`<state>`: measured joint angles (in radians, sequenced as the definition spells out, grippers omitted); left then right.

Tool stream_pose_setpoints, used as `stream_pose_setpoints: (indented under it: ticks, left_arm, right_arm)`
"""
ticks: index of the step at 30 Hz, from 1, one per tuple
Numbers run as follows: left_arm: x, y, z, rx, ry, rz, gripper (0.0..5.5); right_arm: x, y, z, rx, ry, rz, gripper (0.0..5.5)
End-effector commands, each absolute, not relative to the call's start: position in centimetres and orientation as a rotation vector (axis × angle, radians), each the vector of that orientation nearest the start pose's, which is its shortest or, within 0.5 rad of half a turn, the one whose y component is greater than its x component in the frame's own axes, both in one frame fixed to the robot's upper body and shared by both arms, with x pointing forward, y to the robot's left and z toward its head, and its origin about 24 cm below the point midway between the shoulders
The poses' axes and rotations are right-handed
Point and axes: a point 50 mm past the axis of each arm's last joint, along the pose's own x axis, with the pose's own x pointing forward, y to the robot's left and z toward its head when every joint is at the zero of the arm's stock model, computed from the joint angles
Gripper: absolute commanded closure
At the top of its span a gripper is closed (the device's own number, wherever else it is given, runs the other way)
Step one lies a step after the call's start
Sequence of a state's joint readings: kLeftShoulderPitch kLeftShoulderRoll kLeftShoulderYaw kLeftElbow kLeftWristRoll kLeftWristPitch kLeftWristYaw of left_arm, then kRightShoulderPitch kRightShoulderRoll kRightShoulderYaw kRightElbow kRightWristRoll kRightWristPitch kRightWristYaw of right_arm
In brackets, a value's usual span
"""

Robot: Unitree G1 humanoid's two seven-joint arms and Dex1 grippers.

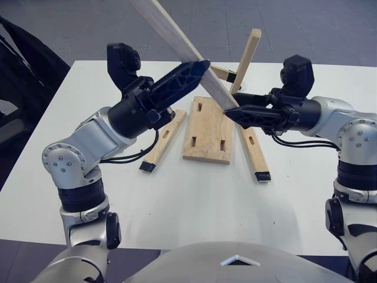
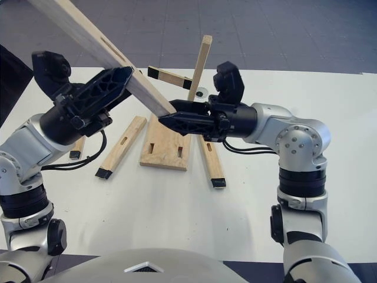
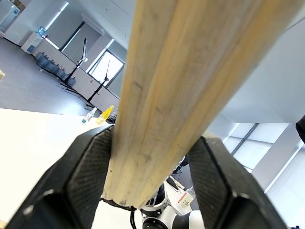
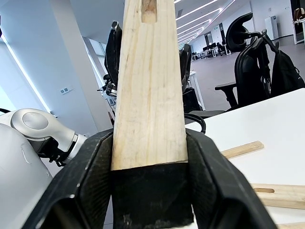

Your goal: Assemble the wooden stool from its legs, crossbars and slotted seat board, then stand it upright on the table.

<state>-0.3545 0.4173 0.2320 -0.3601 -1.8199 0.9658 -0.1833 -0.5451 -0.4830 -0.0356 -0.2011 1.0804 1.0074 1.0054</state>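
Two grippers clamp one leg aloft: the left gripper at mid-length, the right gripper on its black-capped end, over the seat board lying flat toward the table's far edge. Any hand-over likely wants one grip kept firm before the other loosens

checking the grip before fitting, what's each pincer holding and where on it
Both hold one wooden leg: the left pincer grips partway along its shaft, the right pincer its black-capped end.

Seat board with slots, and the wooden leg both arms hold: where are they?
seat board point(image 1: 207, 131), left eye view, bare middle of its top face.
held leg point(image 1: 171, 32), left eye view, upper part of its shaft.
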Motion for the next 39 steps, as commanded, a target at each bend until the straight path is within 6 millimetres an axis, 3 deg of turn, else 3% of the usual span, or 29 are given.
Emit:
stream_pose_setpoints:
  ticks: [1,8,17,26,34,35,39]
  left_arm:
    - [23.3,14.7,21.9,-0.959,0.03,-1.251,2.94]
    - [23.1,14.5,21.7,-0.942,0.046,-1.26,1.79]
    - [23.0,14.2,20.7,-0.894,0.119,-1.249,1.74]
    - [23.0,14.4,20.8,-0.905,0.101,-1.246,2.99]
    - [23.5,14.7,20.3,-0.893,0.096,-1.195,3.09]
    - [23.7,14.8,20.2,-0.893,0.095,-1.183,3.1]
    - [24.4,15.5,19.8,-0.886,0.085,-1.127,3.37]
  right_arm:
    - [25.3,-12.5,18.9,0.42,0.212,1.636,3.48]
    - [25.3,-12.3,19.1,0.414,0.206,1.646,3.48]
    - [25.5,-12.3,19.6,0.42,0.184,1.643,3.48]
    - [25.7,-12.4,19.4,0.419,0.186,1.626,3.48]
    - [25.5,-12.4,19.2,0.401,0.212,1.635,3.48]
    - [25.5,-12.3,19.1,0.39,0.216,1.627,3.11]
    - [25.9,-12.4,18.7,0.357,0.255,1.589,2.5]
